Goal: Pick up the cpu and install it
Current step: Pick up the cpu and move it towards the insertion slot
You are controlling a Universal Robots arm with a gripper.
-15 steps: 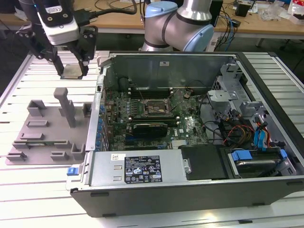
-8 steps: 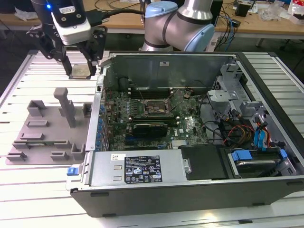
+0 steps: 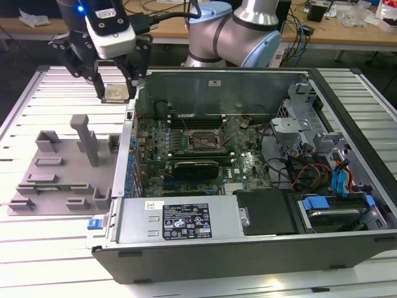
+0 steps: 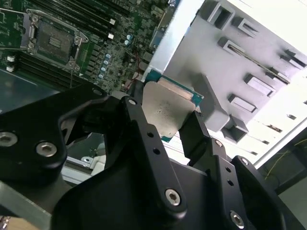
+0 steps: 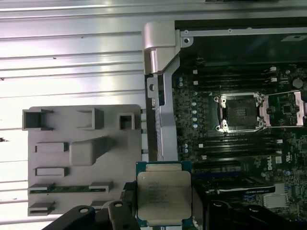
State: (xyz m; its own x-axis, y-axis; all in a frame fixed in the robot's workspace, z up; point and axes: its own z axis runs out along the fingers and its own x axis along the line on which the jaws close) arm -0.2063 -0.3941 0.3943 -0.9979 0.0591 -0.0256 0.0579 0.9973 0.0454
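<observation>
White slatted metal table (image 3: 31, 99) is seen underneath. The small square silver cpu (image 5: 164, 194) is pinched at its edges by the black gripper (image 3: 116, 92), high in open air beside the wall of the open grey computer case (image 3: 126, 155).

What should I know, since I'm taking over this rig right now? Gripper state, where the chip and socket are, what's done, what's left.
The gripper is shut on the chip, gripping it by its edges.
The chip hangs in the air by the case wall, at the exterior view's left, close to the grey fixture.
The socket inside the case looks open and empty.
Done: chip picked up.
Left: chip not yet in the socket.
</observation>
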